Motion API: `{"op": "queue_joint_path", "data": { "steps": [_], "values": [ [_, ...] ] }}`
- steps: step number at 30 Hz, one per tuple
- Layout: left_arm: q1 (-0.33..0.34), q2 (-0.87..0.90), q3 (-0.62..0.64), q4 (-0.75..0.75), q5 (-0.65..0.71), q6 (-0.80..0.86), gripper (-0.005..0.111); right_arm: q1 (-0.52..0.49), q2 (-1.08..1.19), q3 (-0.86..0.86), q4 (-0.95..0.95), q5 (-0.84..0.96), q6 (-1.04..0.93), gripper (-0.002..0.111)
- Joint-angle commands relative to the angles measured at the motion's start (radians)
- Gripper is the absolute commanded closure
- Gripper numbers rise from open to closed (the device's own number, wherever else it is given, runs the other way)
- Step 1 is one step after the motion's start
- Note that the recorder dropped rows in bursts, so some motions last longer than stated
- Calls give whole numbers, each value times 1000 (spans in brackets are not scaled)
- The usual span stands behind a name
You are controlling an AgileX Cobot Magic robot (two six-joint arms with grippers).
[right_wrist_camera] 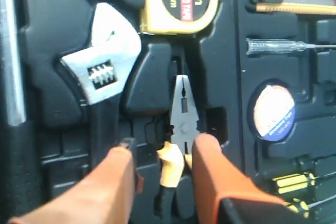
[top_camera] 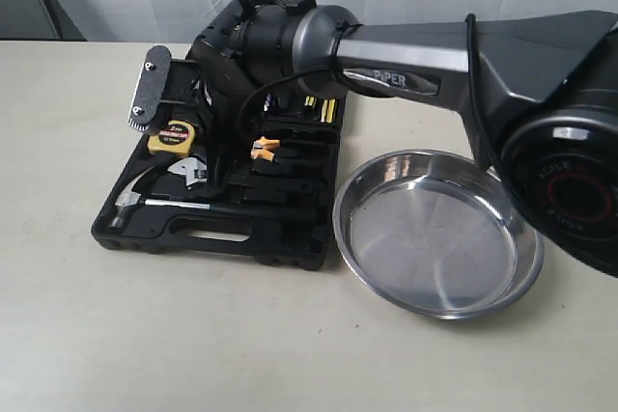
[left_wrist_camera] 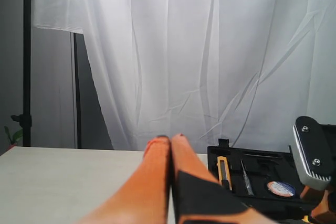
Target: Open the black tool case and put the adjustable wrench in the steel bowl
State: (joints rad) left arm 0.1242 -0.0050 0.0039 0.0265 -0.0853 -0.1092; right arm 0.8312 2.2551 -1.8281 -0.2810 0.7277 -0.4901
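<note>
The black tool case (top_camera: 212, 233) lies open at the left of the table. In it the adjustable wrench (top_camera: 188, 173) rests in its moulded slot, silver head (right_wrist_camera: 102, 61) up and black handle running back beside one orange finger. My right gripper (right_wrist_camera: 163, 148) hangs open low over the case. Its fingertips stand either side of the orange-handled pliers (right_wrist_camera: 182, 114), just beside the wrench handle, and grip nothing. The steel bowl (top_camera: 439, 233) sits to the right of the case with nothing in it. My left gripper (left_wrist_camera: 170, 137) is shut on nothing, off to the side of the case (left_wrist_camera: 262, 166).
The case also holds a yellow tape measure (top_camera: 172, 137), a claw hammer (top_camera: 164, 203), screwdrivers and a utility knife (left_wrist_camera: 223, 169). The right arm (top_camera: 406, 65) stretches across above the bowl. A grey plate with two screws (top_camera: 150, 84) stands above the case's back left corner.
</note>
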Motion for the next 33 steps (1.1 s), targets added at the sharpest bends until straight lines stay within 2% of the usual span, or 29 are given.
{"op": "queue_joint_path", "data": {
  "steps": [1,27,29,32,33],
  "values": [
    [-8,5,-4,2,-5,-2,106,-4,28,-6,51,50,-54,73],
    [-8,5,-4,2,-5,-2,106,-4,145,-6,86,-1,-94,74],
    [-8,5,-4,2,-5,-2,106,-4,158,-6,75,-3,-94,82],
    [-8,5,-4,2,-5,-2,106,-4,162,-6,62,-12,-94,109],
    [-8,5,-4,2,-5,-2,106,-4,162,-6,62,-18,-94,108]
  ]
}}
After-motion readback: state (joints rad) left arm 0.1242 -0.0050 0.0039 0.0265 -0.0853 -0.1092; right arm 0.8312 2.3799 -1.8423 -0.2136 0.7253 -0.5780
